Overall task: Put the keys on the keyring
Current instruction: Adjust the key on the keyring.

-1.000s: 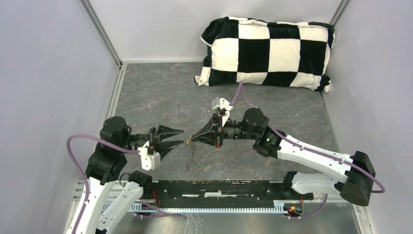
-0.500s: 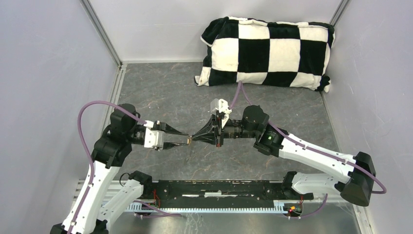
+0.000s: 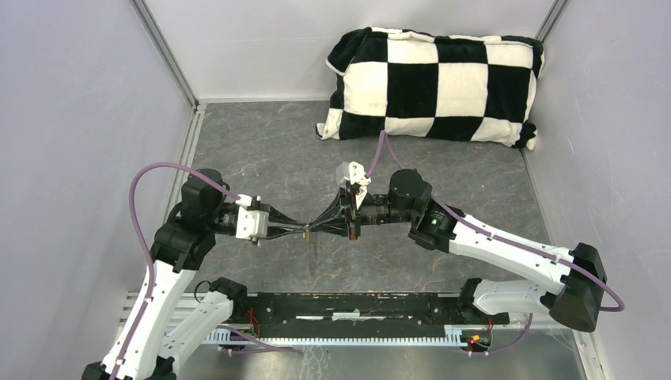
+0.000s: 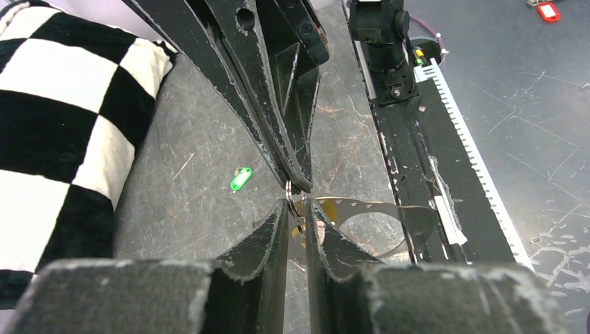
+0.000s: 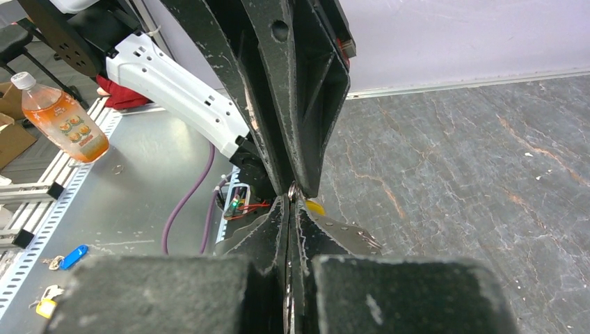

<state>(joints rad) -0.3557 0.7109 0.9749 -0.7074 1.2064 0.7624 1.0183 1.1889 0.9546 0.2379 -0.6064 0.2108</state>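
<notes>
Grey marbled tabletop (image 3: 261,150) fills the pen, with a checked pillow (image 3: 435,83) at the far wall. Over its middle the 2 hands meet tip to tip, left hand (image 3: 300,230) and right hand (image 3: 316,228), and that crowding hides most of what matters.

From above, the keyring (image 4: 291,191) is only a faint streak under the tips. In the left wrist view a short bit of its wire shows sharp between the fingertips, and a flat grey metal piece with an oval hole reaches off to the right. The yellow key (image 5: 314,207) shows as a small spot just beside the right hand's tips (whether it is threaded on the wire cannot be told). The green key (image 4: 241,179) lies on the tabletop, apart from both hands, and cannot be made out from above.

The right hand's fingers are pressed together with the wire pinched at their tips. The left hand's fingers stand nearly together, with the wire running into the narrow slit between them; whether they clamp it cannot be told.

1 second ago the left hand was spread wide and well short of the right hand, and the keyring hung plainly below the right tips. 0.5 seconds ago the left hand had reached those tips with its fingers apart; since then they have narrowed. The right hand has shifted slightly leftward.
</notes>
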